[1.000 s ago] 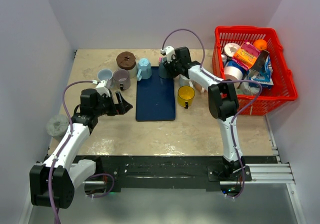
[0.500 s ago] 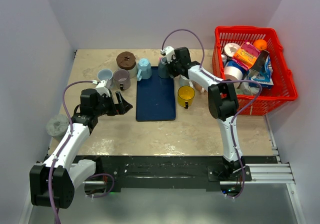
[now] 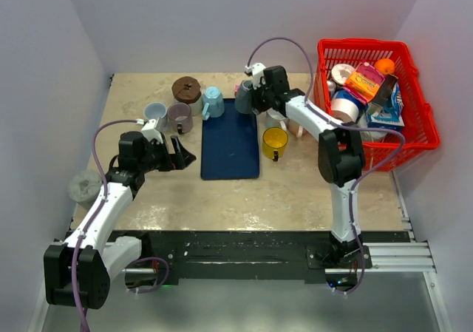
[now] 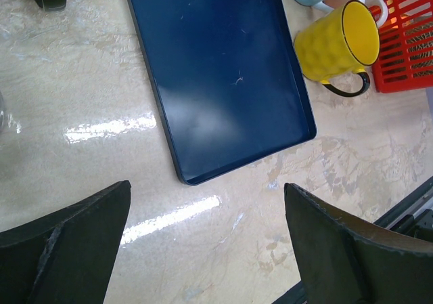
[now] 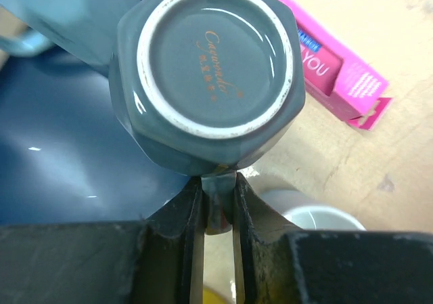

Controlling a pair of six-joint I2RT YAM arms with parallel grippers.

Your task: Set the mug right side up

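A grey-blue hexagonal mug (image 5: 213, 74) is upside down, its base facing the right wrist camera. My right gripper (image 5: 218, 202) is shut on the mug's handle and holds it over the far end of the dark blue tray (image 3: 230, 140). In the top view the mug (image 3: 244, 95) sits just left of the right gripper (image 3: 259, 99). My left gripper (image 3: 182, 154) is open and empty, hovering over the table just left of the tray (image 4: 216, 67).
A yellow mug (image 3: 274, 141) stands right of the tray. A light blue mug (image 3: 212, 101), a mauve mug (image 3: 179, 116), a pale mug (image 3: 155, 112) and a brown lid (image 3: 186, 89) sit at the back left. A red basket (image 3: 414, 132) of items stands at the right. A pink box (image 5: 338, 67) lies nearby.
My right gripper has lifted and shifted slightly right with the grey-blue mug in it. The left arm has not moved.
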